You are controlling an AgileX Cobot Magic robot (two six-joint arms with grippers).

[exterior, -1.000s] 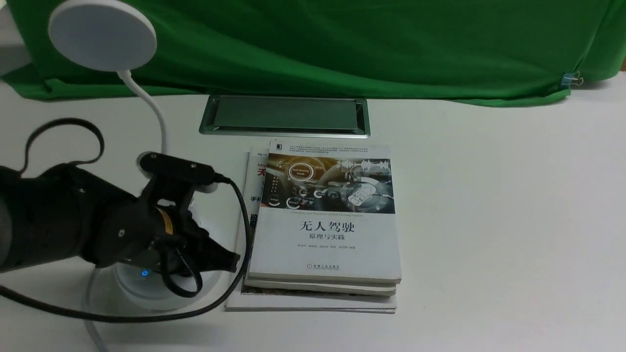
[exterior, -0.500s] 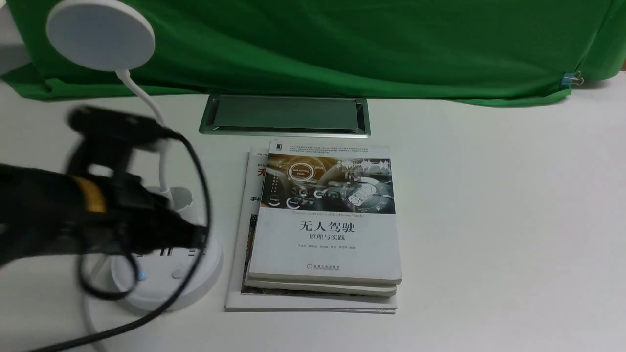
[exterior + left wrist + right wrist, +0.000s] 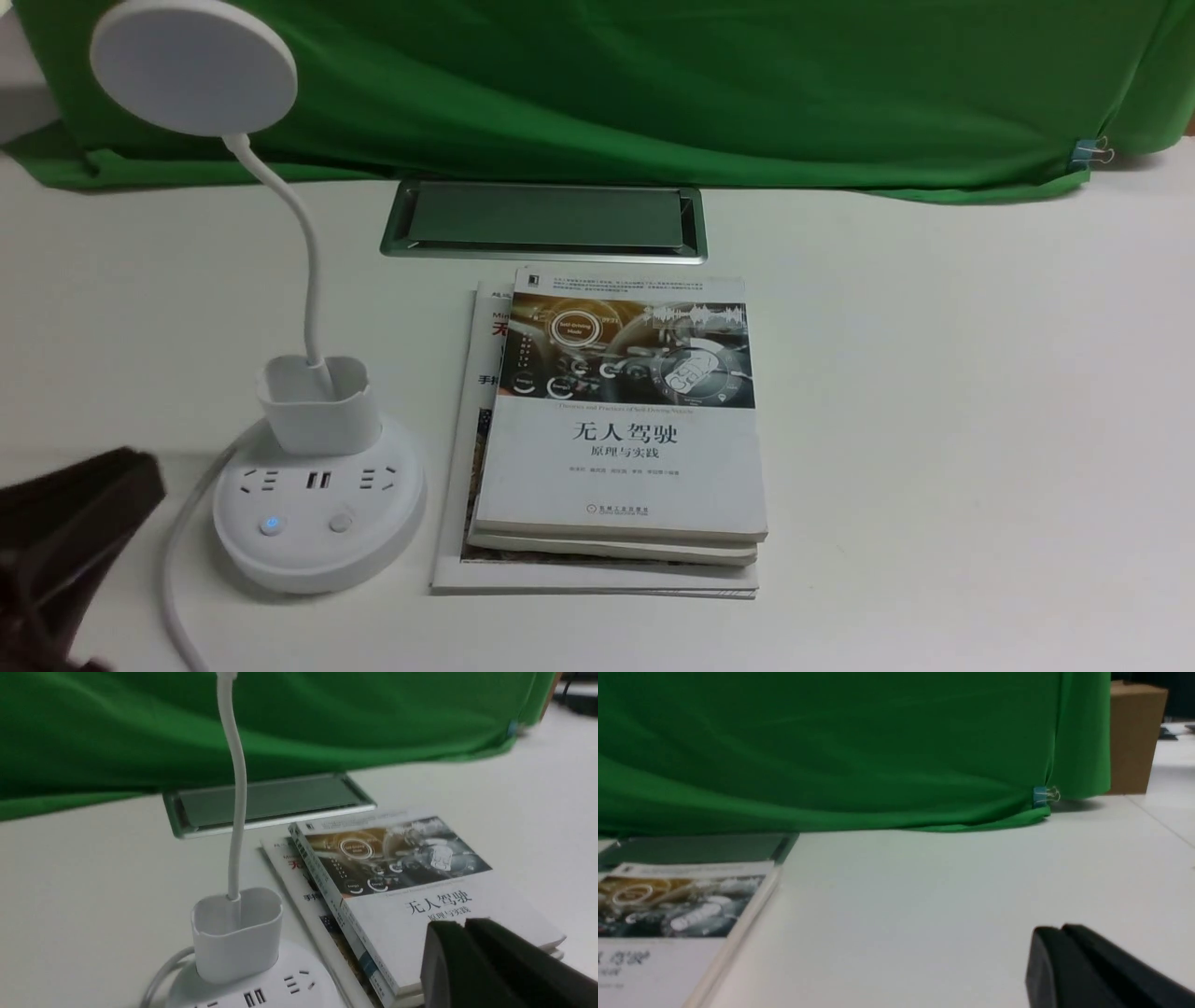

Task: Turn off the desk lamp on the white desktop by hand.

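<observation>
The white plastic desk lamp (image 3: 317,504) stands on the smooth white surface (image 3: 934,420), its flat round disc head on a thin curved neck rising from a squarish cup on a round socket base, where a small blue light glows beside a plain button. Just beside the base lies a stack of glossy paperback books (image 3: 616,439). Beyond the lamp, a silver-rimmed rectangular hatch (image 3: 543,220) meets draped green cloth (image 3: 653,84). The left pincer (image 3: 467,926) appears pressed together; so does the right pincer (image 3: 1062,931).
</observation>
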